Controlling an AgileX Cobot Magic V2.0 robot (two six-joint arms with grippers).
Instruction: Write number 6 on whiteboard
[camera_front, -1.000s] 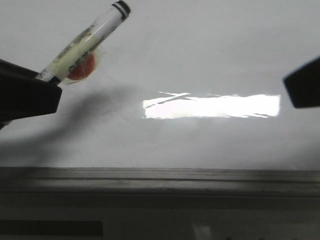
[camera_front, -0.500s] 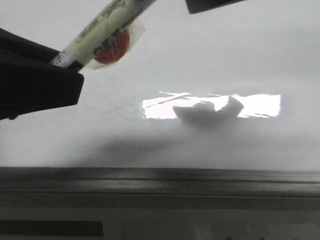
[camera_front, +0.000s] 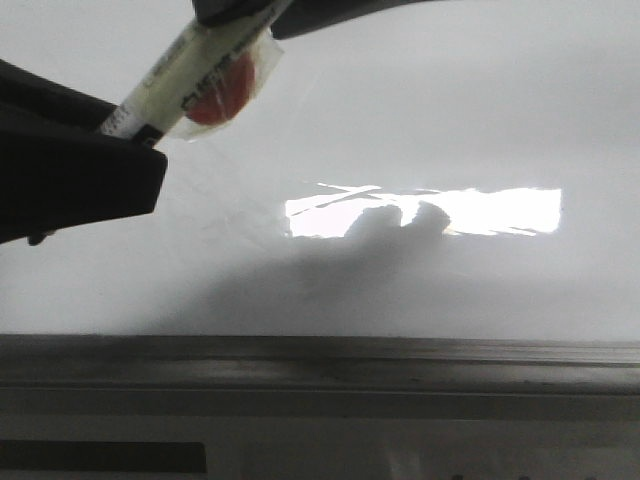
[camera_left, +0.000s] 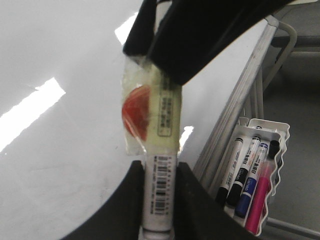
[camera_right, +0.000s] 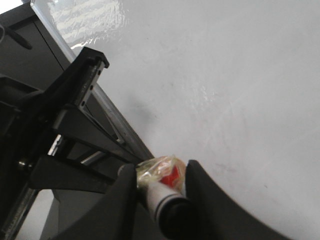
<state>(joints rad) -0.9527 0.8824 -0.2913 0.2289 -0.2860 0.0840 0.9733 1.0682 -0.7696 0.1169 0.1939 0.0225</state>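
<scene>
while both black grippers meet over the board in the upper left of the front frame, a white-barrelled marker (camera_front: 190, 82) with a pale yellow label, a barcode and a red sticker under clear tape spans the gap between them. the left gripper (camera_left: 159, 200) has its two black fingers clamped on the barcode end of the marker, seen at the bottom centre of the left wrist frame. the right gripper (camera_right: 160, 192) has its fingers closed around the marker's black cap end, low in the right wrist frame, with the taped red sticker showing just beyond them.

the large glossy white-grey whiteboard (camera_front: 420, 120) fills most of the front frame, with a bright rectangular light reflection (camera_front: 500, 212) at centre right and a soft shadow of the grippers across its left part. a grey metal frame edge (camera_front: 320, 360) runs along the lower part of the frame. no drawn number 6 shows on the board in any view.

at the lower right of the left wrist frame, a white plastic tray (camera_left: 270, 129) beside the board's edge holds several markers, black, blue and pink (camera_left: 259, 197).
</scene>
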